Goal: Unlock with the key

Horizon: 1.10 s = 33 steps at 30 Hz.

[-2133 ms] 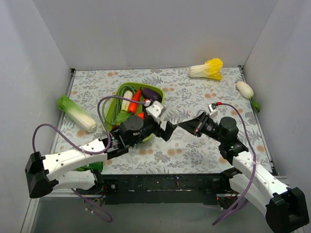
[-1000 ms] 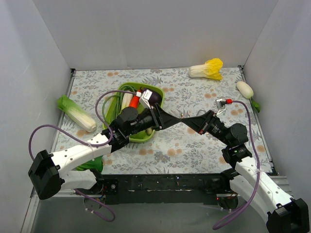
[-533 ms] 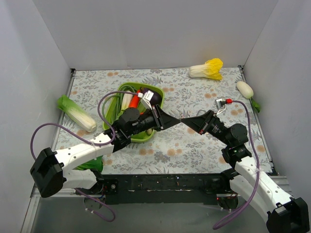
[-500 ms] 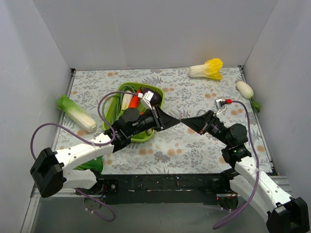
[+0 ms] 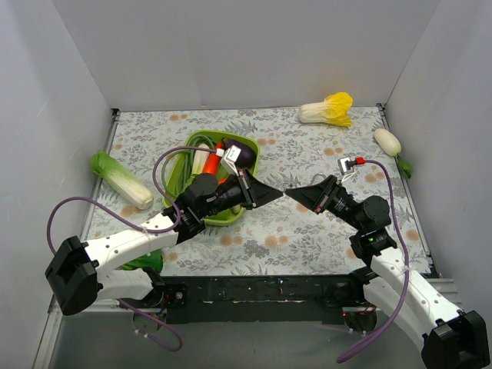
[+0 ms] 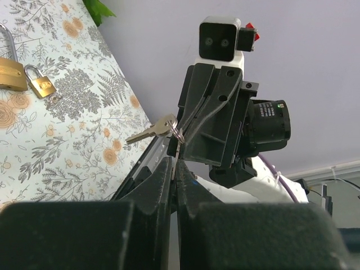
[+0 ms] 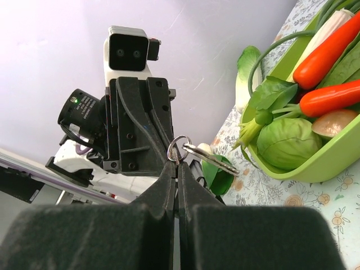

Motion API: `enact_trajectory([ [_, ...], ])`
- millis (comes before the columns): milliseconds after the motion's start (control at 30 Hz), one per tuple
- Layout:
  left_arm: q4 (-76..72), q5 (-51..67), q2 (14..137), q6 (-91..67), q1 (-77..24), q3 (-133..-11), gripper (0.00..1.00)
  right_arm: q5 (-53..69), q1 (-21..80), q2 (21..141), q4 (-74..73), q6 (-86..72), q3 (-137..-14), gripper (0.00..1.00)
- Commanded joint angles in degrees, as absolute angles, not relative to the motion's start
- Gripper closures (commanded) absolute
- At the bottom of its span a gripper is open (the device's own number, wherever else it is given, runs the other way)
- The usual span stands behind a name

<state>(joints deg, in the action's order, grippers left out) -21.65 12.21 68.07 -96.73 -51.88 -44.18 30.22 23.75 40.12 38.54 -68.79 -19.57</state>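
The key (image 6: 151, 130) is thin and silvery and hangs on a small ring (image 6: 176, 134) in mid-air over the middle of the table, where both grippers meet tip to tip. My left gripper (image 6: 174, 163) is shut on a thin metal blade that runs up to the ring. Facing it, my right gripper (image 7: 178, 166) is shut on the same ring end (image 7: 177, 147), and a silvery key blade (image 7: 212, 160) sticks out to the right. In the top view the left gripper (image 5: 277, 194) and right gripper (image 5: 290, 194) touch. A brass padlock (image 6: 10, 73) and a smaller one (image 6: 40, 85) lie on the cloth.
A green basket (image 5: 196, 137) of vegetables sits under my left arm. A green cabbage (image 5: 121, 179) lies at the left, a yellow cabbage (image 5: 327, 109) at the back, and a white radish (image 5: 387, 141) at the right. Grey walls close in three sides.
My left arm reached right to meet the right gripper, and its jaws closed from open onto the key's metal. The right gripper stayed shut and rose a little.
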Motion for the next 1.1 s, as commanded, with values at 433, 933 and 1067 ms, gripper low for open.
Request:
enact_trajectory([
  [433,14.9,24.1,62.6,-62.6,-48.7,-54.3,1.00,34.1,23.0,37.1,8.0,-40.5,-34.0,0.33],
  [933,27.5,47.4,63.3,-47.3,-48.7,-60.8,1.00,54.1,35.0,48.4,2.7,-27.3,-39.7,0.50],
  [1067,29.7,48.2,64.1,-46.1,-48.7,-61.3,1.00,52.1,38.7,49.0,3.1,-27.1,-39.9,0.53],
])
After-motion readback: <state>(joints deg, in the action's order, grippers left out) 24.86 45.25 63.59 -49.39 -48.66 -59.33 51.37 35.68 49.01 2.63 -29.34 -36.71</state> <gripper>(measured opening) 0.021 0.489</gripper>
